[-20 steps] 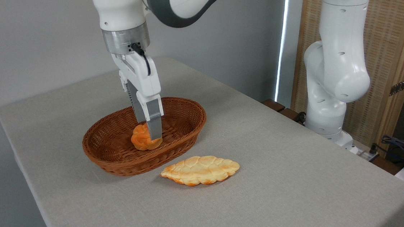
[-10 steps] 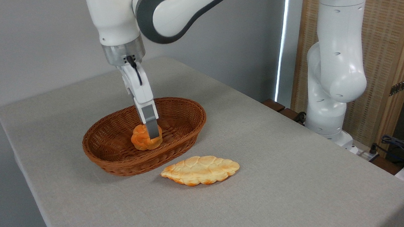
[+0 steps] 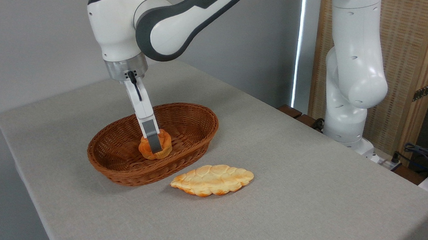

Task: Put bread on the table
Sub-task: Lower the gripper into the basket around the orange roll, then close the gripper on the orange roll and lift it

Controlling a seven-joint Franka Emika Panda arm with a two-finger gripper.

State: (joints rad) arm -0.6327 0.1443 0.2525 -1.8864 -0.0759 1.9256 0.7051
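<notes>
Grey finger: one grey fingertip (image 3: 154, 142) of the tool (image 3: 153, 145) lies across the front of the bun; the other is hidden behind it.
Tool state: cannot tell whether it clamps the bun or merely straddles it; only one finger shows.
Tool angle: the tool slants down from upper left, probably so the wrist clears the basket rim while the tips reach the floor of the basket.
Bun: small, deep orange, knotted top (image 3: 161, 149); it sits inside the basket, low on the weave, not lifted.
Basket: brown wicker oval (image 3: 115, 165); its raised wall means the bun has to go up before it goes sideways.
Flat loaf: paler, leaf-shaped (image 3: 212, 179); it lies on the cloth just beside the basket's front edge and is not the item being worked.
Desk: light grey cloth (image 3: 306, 203); wide bare area to the right offers room for set-down.
Step in hand: judged as the grasp, with lift and transfer not yet done.
</notes>
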